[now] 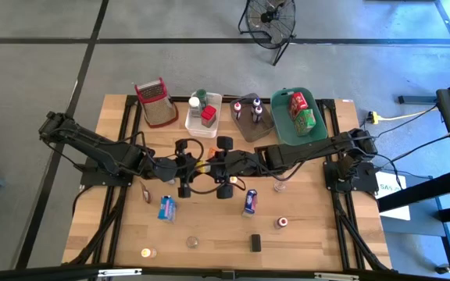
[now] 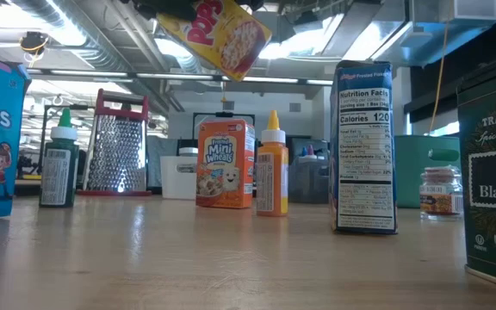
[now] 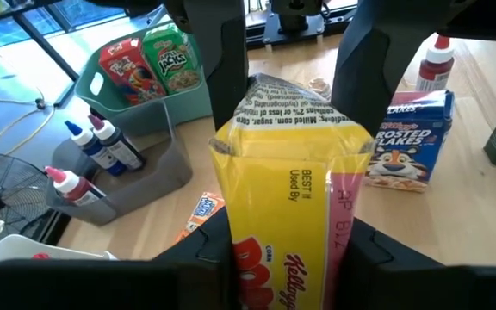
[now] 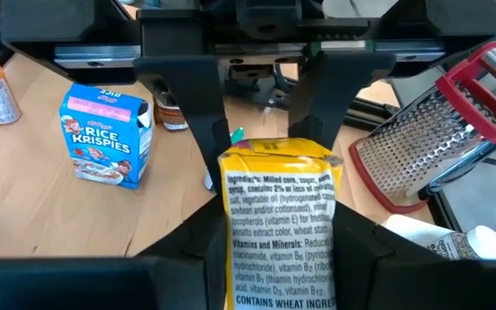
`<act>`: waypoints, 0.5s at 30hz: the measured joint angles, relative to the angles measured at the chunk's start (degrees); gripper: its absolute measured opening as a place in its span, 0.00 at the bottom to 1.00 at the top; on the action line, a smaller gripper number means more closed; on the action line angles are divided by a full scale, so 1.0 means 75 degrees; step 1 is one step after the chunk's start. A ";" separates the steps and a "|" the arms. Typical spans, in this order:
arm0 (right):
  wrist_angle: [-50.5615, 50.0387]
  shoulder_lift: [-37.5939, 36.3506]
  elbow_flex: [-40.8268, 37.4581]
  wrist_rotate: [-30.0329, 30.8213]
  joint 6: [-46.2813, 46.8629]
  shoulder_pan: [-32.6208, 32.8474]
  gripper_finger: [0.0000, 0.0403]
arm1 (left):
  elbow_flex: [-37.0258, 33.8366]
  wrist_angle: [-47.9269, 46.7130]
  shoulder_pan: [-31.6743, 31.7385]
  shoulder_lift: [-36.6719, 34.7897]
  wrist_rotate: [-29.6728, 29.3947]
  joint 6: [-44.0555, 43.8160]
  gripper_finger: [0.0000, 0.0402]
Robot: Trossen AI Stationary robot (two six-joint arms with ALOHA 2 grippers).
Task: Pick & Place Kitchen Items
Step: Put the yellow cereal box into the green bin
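Item: yellow cereal box [image 3: 287,215], aloft over mid-bench [image 1: 116,226], tilted in the low view. Held from both sides at once: left gripper [image 3: 287,258] and right gripper [image 4: 278,228] each closed on one end. Long axis runs gripper to gripper; neither arm nearer.

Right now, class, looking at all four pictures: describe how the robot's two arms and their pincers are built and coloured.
Both arms are dark, nearly black, made of jointed segments. From above, the left arm and right arm carry looping black cables near their wrists. The left pincer and right pincer each have two flat, matte black fingers with squared edges. No markings are legible on them.
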 joint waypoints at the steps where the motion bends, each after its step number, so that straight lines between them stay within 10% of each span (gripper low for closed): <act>1: -0.0005 0.0000 0.0000 -0.0011 0.0000 0.0000 0.34 | 0.0000 0.0010 0.0000 0.0000 -0.0001 0.0029 0.31; 11: -0.0169 -0.0017 0.0005 0.0075 0.0038 0.0014 0.34 | 0.0000 -0.0001 -0.0001 0.0000 -0.0353 0.0053 0.52; 15: -0.1029 -0.0052 -0.0015 0.1292 0.0169 0.0221 0.34 | 0.0042 -0.0065 -0.0004 -0.0008 -0.0417 0.0021 0.56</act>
